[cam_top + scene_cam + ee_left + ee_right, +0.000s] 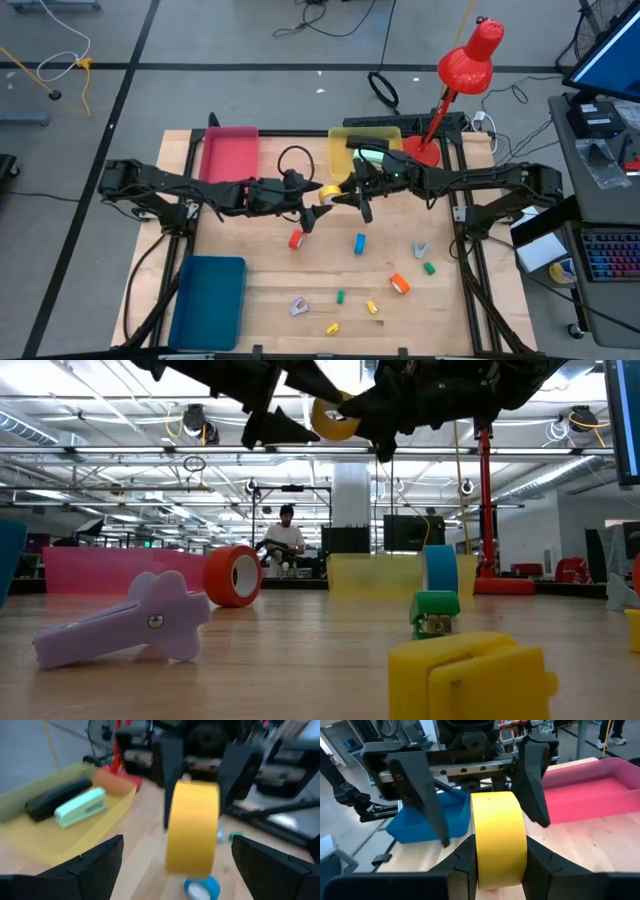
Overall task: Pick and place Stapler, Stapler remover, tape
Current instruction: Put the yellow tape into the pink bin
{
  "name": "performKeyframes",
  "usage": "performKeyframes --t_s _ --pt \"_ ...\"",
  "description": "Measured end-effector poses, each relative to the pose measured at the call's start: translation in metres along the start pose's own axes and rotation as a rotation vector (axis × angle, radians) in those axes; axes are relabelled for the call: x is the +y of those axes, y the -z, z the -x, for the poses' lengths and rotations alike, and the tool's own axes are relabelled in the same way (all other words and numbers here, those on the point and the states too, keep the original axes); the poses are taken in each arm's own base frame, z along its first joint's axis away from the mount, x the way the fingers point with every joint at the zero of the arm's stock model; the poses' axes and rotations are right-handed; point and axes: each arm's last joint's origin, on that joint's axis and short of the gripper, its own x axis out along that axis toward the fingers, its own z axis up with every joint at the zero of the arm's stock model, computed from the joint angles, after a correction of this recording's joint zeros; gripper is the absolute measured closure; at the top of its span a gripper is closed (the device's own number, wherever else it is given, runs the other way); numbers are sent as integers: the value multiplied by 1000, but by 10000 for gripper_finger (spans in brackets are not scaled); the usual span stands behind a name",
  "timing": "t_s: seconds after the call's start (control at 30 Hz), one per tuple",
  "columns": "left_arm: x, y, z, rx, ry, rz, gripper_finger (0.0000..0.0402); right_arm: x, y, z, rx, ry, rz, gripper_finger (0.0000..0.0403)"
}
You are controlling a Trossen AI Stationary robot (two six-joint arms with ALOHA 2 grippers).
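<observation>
High view: the yellow tape (329, 191) is clamped in the right hand (342, 193) above the counter (260, 290), the left hand (313, 213) spread wide around it. Staplers apparently lie in the yellow tray (342, 145) — red tape (296, 240), blue tape (360, 243) and orange tape (400, 285) remain unplaced.

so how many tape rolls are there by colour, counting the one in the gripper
yellow tape roll: 1, held in the right gripper above the table
red tape roll: 1
blue tape roll: 1
orange tape roll: 1
total: 4
</observation>
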Motion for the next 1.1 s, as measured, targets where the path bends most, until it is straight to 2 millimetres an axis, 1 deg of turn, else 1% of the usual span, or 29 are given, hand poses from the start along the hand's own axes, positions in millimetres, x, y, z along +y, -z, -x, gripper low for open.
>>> performKeyframes --t_s 0.1,0.2,0.33,0.5,0.57,0.6,0.73,0.83,0.9,1.0,1.1 --pt "0 1 -2 -7 2 3 55 0 0 0 0 -2 1 309" --pt "0 3 -6 -7 2 12 95 0 0 0 4 -2 -1 309" --pt "0 4 -6 10 14 39 176 1 0 0 5 -23 0 309" --pt "-1 5 -6 32 65 41 300 1 1 0 9 -24 -2 309" --pt "-2 5 -6 40 81 38 301 1 1 0 10 -23 -3 306" --pt "-2 5 -6 44 84 37 301 1 1 0 10 -23 -3 298" --pt "0 9 -6 90 79 41 301 1 -1 0 -1 -23 -3 239" --pt "0 12 -5 113 70 35 301 1 0 0 4 -21 -25 209" --pt "2 15 -5 143 44 26 301 1 0 0 2 -21 -25 197" --pt "7 21 -4 188 -43 13 301 1 0 0 3 -16 -26 188" --pt "14 25 3 243 -161 13 301 1 0 0 5 -15 -27 186"
